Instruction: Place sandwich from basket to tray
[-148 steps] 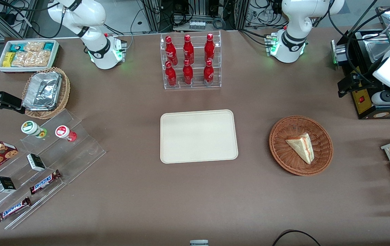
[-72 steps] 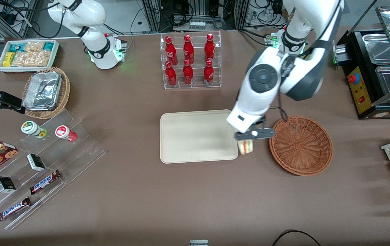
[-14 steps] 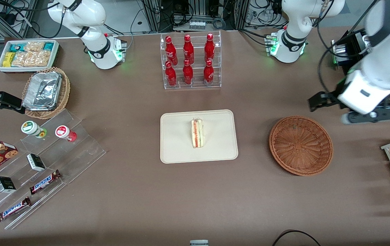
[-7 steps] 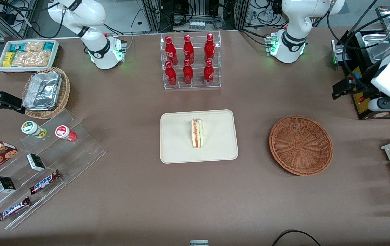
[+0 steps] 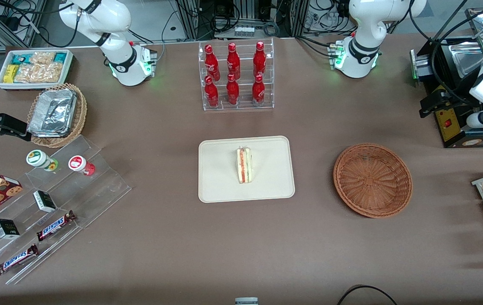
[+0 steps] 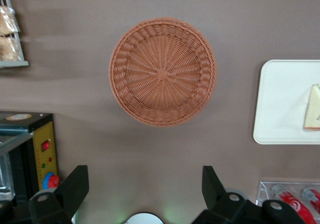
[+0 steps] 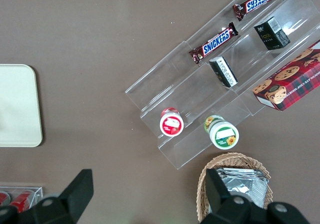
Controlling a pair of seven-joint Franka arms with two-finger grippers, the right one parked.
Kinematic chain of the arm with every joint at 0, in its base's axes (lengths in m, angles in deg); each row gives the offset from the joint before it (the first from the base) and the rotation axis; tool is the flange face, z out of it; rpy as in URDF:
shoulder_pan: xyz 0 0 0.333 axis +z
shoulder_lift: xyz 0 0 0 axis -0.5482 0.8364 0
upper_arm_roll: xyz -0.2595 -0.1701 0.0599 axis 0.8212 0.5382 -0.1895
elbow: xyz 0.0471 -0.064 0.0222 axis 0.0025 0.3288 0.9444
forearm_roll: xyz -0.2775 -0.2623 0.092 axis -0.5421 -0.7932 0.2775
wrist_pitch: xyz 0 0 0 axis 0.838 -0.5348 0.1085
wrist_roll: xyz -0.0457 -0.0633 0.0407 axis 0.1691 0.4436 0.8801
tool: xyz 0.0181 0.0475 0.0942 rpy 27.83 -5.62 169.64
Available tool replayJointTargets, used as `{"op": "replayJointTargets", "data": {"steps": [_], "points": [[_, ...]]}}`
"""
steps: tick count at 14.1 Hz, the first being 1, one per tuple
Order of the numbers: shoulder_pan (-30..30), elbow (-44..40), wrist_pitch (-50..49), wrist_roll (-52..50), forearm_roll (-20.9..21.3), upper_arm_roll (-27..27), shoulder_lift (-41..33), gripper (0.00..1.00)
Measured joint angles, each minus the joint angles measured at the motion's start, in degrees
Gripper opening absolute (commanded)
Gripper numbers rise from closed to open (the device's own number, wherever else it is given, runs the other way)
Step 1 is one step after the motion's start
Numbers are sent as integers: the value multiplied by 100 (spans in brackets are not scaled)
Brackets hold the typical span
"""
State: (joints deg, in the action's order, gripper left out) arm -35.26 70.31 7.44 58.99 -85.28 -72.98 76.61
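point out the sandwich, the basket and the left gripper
sandwich [image 5: 244,165], front view, on its filling edge
basket [image 5: 372,180], front view, on its woven floor
gripper [image 6: 145,194], left wrist view, midway between its open fingertips, above the table

Sandwich [image 5: 244,165] on the tray [image 5: 220,186], basket [image 5: 372,180] bare

The sandwich stands on edge near the middle of the cream tray, its red and green filling layers facing up. The round reddish-brown basket sits on the brown table [image 5: 241,245] well apart from the tray, toward the working arm's end. The gripper [image 5: 431,103] hangs at that same end, farther from the camera than the basket, over a black appliance [image 5: 451,127]. A clear rack of red bottles [image 5: 235,76] stands farther from the camera than the tray.
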Motion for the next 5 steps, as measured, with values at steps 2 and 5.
{"op": "replayJointTargets", "data": {"steps": [2,5], "points": [[-8,20,91,8,71,22,9,100],[-7,-20,206,21,76,23,58,100]]}}
